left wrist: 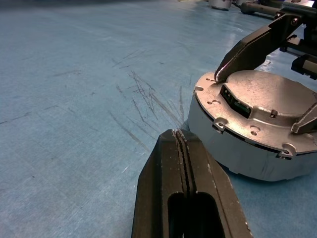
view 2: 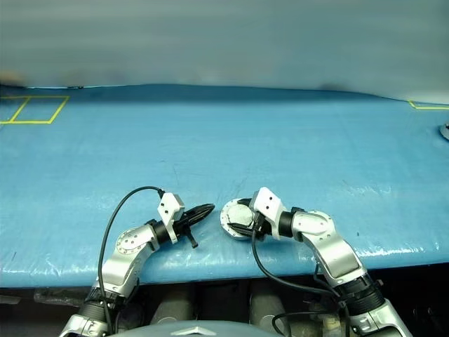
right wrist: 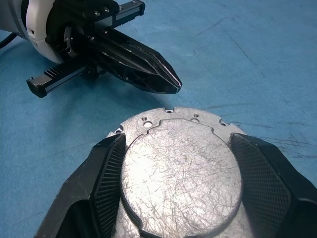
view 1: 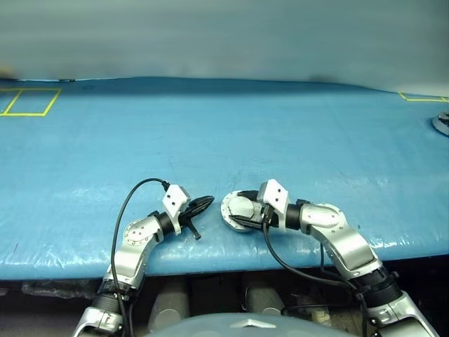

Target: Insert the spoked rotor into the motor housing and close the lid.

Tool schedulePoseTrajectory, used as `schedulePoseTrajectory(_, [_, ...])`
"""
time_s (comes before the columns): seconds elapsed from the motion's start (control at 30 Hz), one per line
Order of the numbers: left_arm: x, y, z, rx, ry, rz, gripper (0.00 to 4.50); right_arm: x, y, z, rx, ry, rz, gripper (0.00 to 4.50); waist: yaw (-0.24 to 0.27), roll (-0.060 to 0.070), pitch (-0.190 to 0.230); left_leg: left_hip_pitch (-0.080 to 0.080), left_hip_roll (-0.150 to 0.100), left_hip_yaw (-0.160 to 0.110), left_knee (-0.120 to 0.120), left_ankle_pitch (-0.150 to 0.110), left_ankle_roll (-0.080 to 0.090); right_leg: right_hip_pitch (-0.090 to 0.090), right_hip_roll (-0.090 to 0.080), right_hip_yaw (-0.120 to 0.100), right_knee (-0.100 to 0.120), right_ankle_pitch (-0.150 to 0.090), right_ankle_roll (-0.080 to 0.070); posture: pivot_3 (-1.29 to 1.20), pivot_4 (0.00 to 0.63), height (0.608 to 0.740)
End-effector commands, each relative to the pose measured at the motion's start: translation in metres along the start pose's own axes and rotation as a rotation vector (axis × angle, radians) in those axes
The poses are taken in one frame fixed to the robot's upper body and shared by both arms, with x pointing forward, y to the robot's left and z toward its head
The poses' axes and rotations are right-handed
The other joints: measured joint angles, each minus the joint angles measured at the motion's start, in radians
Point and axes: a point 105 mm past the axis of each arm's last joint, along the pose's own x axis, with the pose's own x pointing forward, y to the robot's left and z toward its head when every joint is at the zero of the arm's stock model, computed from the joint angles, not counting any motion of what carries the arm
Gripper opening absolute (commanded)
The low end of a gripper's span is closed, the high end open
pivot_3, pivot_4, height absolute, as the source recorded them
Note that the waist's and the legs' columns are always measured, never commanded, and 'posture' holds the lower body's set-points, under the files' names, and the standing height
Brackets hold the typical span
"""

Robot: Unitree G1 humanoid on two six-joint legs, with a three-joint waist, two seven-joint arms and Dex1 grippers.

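The motor housing (left wrist: 237, 153) stands on the blue table near its front edge, with the lid (right wrist: 181, 168), plain scratched face up, sitting on top of it. My right gripper (view 1: 235, 210) reaches in from the right, one finger (right wrist: 106, 173) on each side of the lid's raised round part, shut on it. My left gripper (view 1: 209, 201) lies just to the left, shut and empty, with its tip (left wrist: 177, 133) a short way from the housing's side. The spoked rotor is hidden from view.
The blue table (view 1: 224, 140) stretches far ahead, and its front edge runs just under both wrists. Yellow tape squares (view 1: 28, 102) mark the far left. A yellow corner (view 1: 421, 97) and a silver round part (view 1: 442, 123) sit at the far right.
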Motion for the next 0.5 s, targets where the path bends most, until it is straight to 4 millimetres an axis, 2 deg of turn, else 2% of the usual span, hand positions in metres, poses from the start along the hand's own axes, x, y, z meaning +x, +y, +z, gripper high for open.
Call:
schedulePoseTrajectory(0.03, [0.0026, -0.0023, 0.0111, 0.019, -0.042, -0.012, 0.00, -0.0065, 0.0007, -0.0287, 0.161, 0.086, 0.008, 3.03, 0.000, 0.000, 0.000, 0.000, 0.000, 0.000, 0.000, 0.000, 0.000, 0.000, 0.000, 0.000, 0.000, 0.000, 0.000, 0.00, 0.150, 0.740])
schedulePoseTrajectory(0.1, [0.0027, -0.0022, 0.0111, 0.019, -0.043, -0.011, 0.00, -0.0081, 0.0022, -0.0203, 0.217, 0.035, 0.030, 3.03, 0.002, 0.000, 0.000, 0.000, 0.000, 0.000, 0.000, 0.000, 0.000, 0.000, 0.000, 0.000, 0.000, 0.000, 0.000, 0.00, 0.150, 0.740])
schedulePoseTrajectory(0.5, [0.0039, -0.0031, 0.0105, 0.019, -0.042, -0.016, 0.00, -0.0108, -0.0021, -0.0287, 0.019, 0.147, 0.013, 3.03, 0.010, 0.000, 0.000, -0.002, -0.001, 0.000, -0.001, 0.000, 0.000, -0.001, 0.000, 0.000, -0.001, 0.000, 0.000, 0.00, 0.150, 0.740])
